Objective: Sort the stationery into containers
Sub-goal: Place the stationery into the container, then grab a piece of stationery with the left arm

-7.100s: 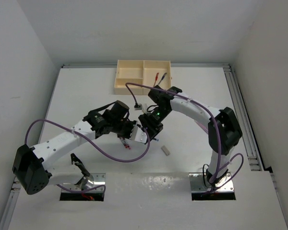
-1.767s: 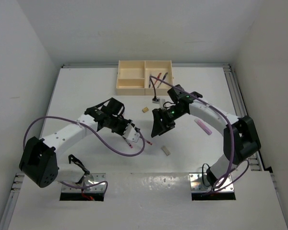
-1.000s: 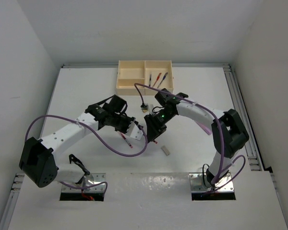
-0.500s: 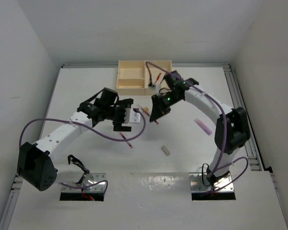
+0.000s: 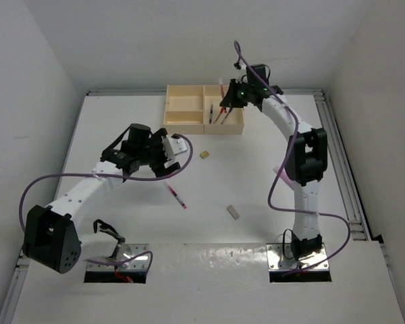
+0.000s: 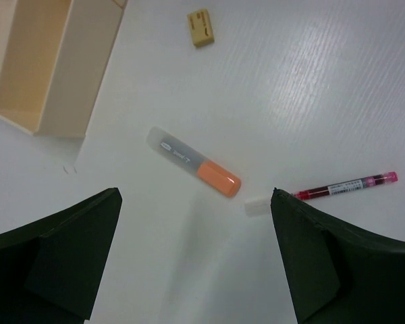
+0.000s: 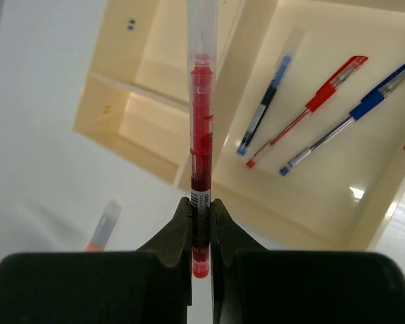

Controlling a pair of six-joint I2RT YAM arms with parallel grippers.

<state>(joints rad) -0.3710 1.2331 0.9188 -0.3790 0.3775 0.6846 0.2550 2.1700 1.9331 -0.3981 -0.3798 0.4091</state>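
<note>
1. The right arm stretches far forward; its pincer [image 7: 201, 214] is clamped tight on a red pen [image 7: 201, 128], with the tray [image 7: 324, 182] beneath.
2. The left arm is bent; its pincer [image 6: 194, 197] is spread wide and empty, with the orange marker [image 6: 194, 163] on the desk just below.

White table [image 5: 236, 169] boxed by plain white walls [image 5: 155, 40]; metal rail [image 5: 340, 162] along right edge; soft even light.

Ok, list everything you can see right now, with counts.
tray: one, cream, three compartments, far edge of table
pens in tray: three, two blue, one red, large compartment
held pen: one, red, above tray
loose pen: one, red, mid-table
marker: one, orange, near loose pen
block: one, tan, just before tray
eraser: one, beige-grey, near side
pink stick: one, partly behind right arm
left gripper: open, above marker
right gripper: shut on held pen
</note>
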